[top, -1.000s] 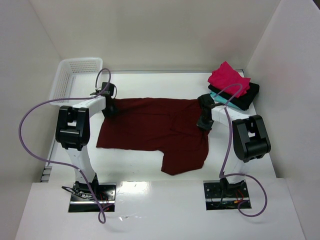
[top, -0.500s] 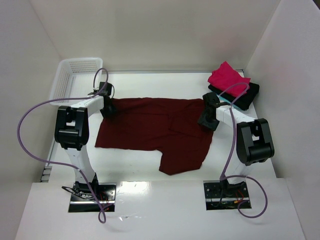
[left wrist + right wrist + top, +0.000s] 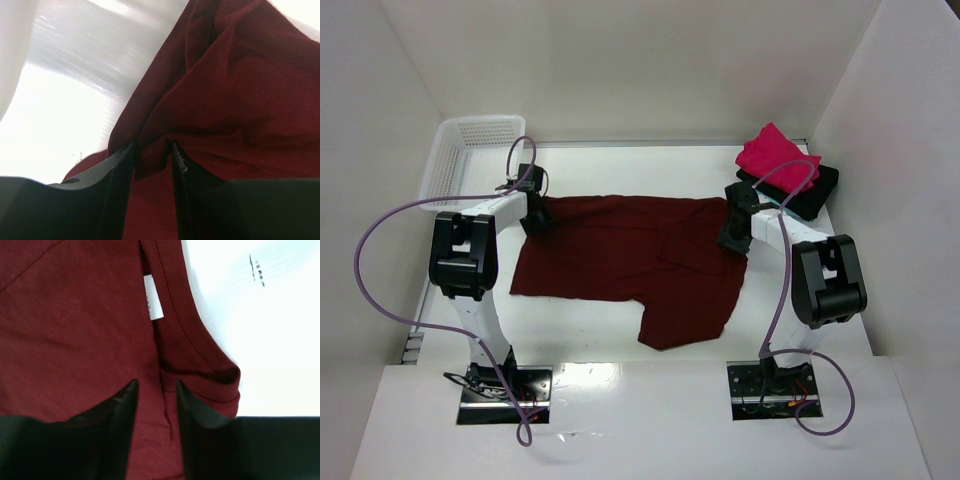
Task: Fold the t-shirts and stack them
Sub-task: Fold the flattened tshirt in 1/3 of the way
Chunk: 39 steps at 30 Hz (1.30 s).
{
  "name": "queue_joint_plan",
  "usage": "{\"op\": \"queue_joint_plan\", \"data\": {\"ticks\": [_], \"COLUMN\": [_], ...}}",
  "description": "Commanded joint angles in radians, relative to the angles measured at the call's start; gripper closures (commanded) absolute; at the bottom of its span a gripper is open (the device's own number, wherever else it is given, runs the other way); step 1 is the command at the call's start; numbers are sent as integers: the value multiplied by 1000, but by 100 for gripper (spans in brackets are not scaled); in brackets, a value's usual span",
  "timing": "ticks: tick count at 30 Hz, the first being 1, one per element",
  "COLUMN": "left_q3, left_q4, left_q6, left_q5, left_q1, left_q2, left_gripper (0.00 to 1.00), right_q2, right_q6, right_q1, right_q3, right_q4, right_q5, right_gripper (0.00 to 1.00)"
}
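Since a second ago my right hand (image 3: 156,384) has shifted toward the far right corner of the tabletop (image 3: 590,325), drawing the maroon t-shirt (image 3: 620,255) slightly wider. It straddles the collar hem; it is not clenched. My left hand (image 3: 152,150) is part open around a bunched fold at the shirt's far left corner. The shirt lies mid-tabletop. The pink-red t-shirt (image 3: 775,155) tops the black t-shirt (image 3: 817,193) in the far right corner.

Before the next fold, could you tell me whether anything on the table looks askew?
The pink-red t-shirt sits rumpled and askew atop the black t-shirt in the far right corner, and the maroon t-shirt lies unevenly, one flap jutting toward the near edge.
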State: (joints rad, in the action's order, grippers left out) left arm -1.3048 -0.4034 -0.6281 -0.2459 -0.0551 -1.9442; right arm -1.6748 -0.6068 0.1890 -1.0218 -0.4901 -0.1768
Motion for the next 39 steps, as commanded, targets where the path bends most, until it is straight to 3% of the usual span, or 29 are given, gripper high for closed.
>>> {"op": "queue_joint_plan", "data": {"ticks": [1,5,21,39], "left_q3": [-28,-28,-28,-28], "left_q4": [9,9,9,9], "left_q6": [21,21,21,21], "left_q5": [7,7,7,-12], "left_q1": [8,8,8,8], "left_q2": [13,6,4,-5], "left_gripper": [56,56,56,56], "right_q2": [-29,-49,-60,28], "right_q6": [15,15,15,15], "right_q1": [-2,-2,-2,-71], "right_q3": [-35,-35,-44,-37], "right_q4": [47,56,56,-22], "right_q5": [-34,-35,-55,-128], "right_gripper": [64,64,100,100]}}
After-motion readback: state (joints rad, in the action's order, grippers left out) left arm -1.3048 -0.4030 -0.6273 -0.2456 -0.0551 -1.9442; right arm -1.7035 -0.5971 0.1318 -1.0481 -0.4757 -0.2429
